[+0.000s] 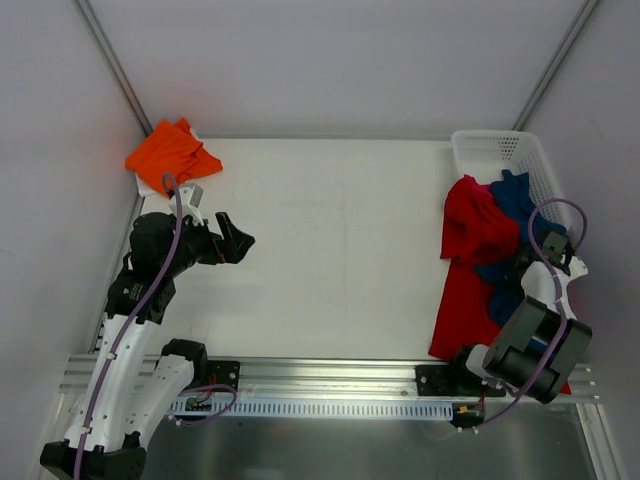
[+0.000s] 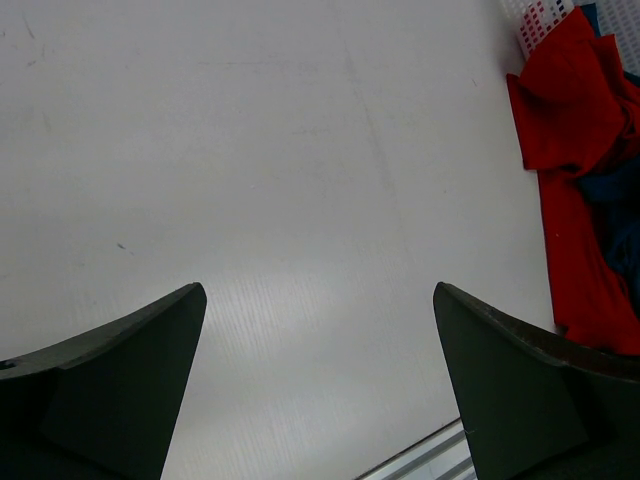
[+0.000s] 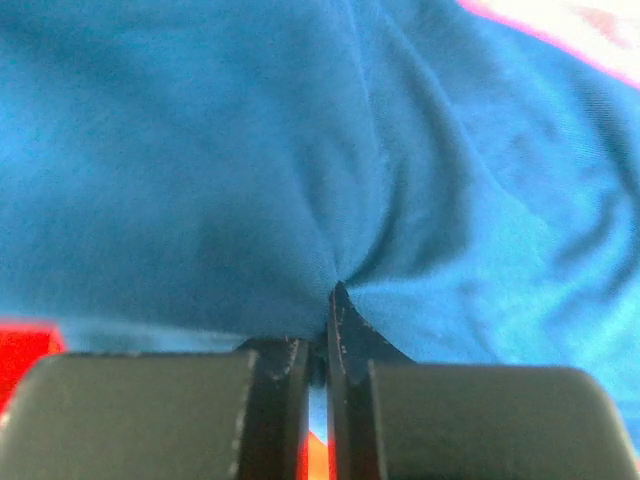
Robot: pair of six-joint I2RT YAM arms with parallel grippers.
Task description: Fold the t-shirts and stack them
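White tabletop spreads wide centre frame; right gripper pinches navy blue cloth t-shirt near right edge, left gripper gapes

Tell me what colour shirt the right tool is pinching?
A blue t-shirt, seen best in the right wrist view.

- Top external: looking down from above and behind the arm bases, covering the whole table.
- Left wrist: facing out between its jaws, sharing the table and the red t-shirt far ahead of them.
- Right wrist: sitting very close, the navy blue t-shirt filling everything beyond the jaws.
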